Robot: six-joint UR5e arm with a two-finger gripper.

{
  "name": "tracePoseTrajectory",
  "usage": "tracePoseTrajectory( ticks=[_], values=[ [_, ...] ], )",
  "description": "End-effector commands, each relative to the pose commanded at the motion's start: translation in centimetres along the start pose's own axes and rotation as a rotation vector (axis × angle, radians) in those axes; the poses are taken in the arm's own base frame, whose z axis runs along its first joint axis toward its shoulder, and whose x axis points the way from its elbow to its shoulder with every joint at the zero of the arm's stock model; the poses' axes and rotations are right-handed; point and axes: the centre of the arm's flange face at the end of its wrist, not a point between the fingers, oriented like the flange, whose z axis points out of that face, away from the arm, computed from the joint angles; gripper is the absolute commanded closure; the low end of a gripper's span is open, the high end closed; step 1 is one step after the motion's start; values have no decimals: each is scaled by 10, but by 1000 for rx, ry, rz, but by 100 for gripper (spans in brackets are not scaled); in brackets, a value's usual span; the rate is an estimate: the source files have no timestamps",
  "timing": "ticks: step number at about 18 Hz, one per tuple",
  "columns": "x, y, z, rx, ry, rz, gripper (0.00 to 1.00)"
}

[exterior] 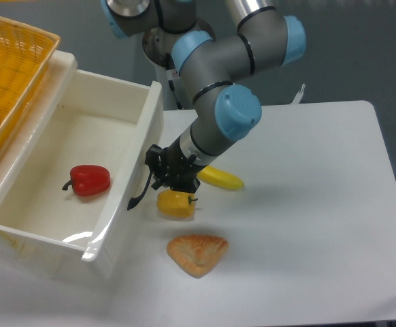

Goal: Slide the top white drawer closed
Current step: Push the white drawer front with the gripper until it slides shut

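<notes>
Drawer: your top white drawer (82, 170) stands pulled open, a red pepper (89, 180) inside.
Gripper: your gripper (158, 176) sits against the drawer's black handle (141, 192); finger state unreadable.

No legible text, apparently.

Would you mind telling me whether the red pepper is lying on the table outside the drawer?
No, the red pepper lies inside the open top white drawer, on its floor, while the yellow pepper sits outside on the table.

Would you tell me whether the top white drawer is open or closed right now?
Open: the top white drawer is pulled out, its inside exposed with a red pepper lying in it.
</notes>
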Motion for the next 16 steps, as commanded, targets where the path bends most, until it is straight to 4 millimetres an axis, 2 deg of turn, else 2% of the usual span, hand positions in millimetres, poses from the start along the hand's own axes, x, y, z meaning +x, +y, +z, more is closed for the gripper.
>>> tracePoseTrajectory(
  ticks=[5,16],
  values=[
    [6,-1,-3,7,-1,-3,100],
    [24,-14,7,2,13,-1,100]
  ],
)
